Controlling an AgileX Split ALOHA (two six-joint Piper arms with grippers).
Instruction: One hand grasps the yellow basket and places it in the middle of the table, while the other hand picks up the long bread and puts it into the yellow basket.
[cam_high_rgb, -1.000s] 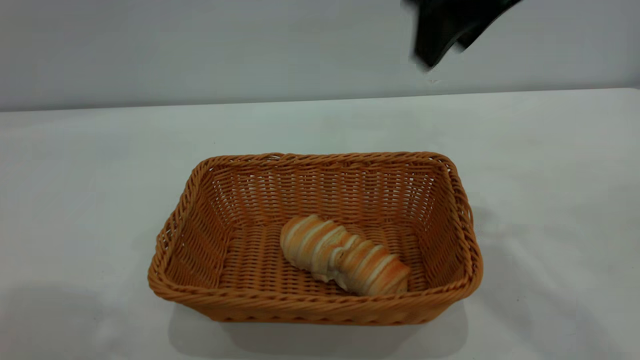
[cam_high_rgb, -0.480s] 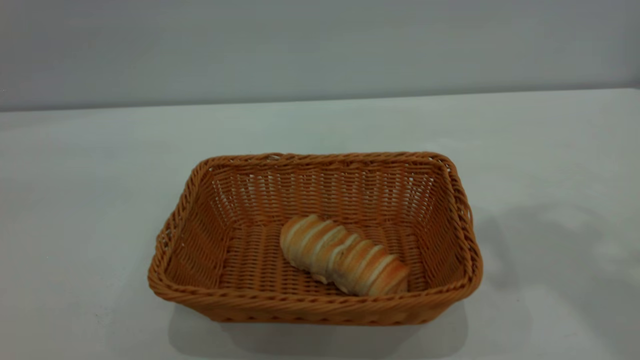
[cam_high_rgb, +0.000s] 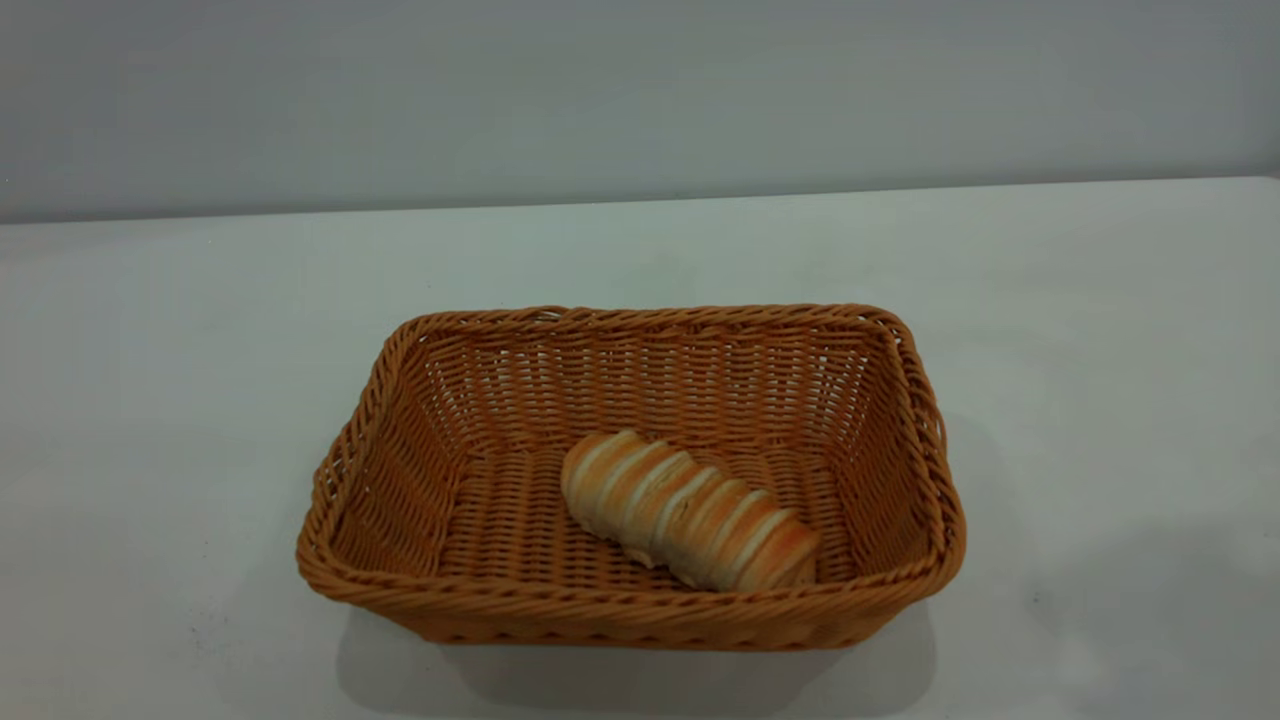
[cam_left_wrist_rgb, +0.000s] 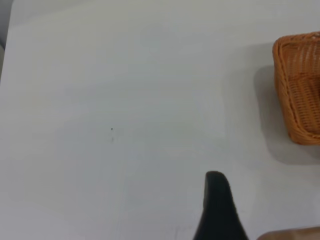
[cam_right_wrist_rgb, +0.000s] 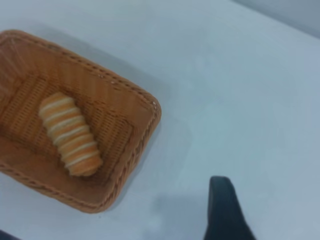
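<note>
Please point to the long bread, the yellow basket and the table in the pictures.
the long bread (cam_high_rgb: 688, 510), exterior view, middle of the loaf's ridged top.
the yellow basket (cam_high_rgb: 640, 604), exterior view, near braided rim.
the table (cam_high_rgb: 160, 400), exterior view, bare white top left of the basket.

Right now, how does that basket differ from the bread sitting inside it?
The yellow basket is far bigger than the long bread, which covers only part of its floor. The basket is an open woven rectangle with a braided rim and sloping sides; the bread is a solid rounded loaf with pale crosswise ridges. The basket sits square on the table, while the bread lies diagonally inside it. Both share a warm orange-brown colour.
</note>
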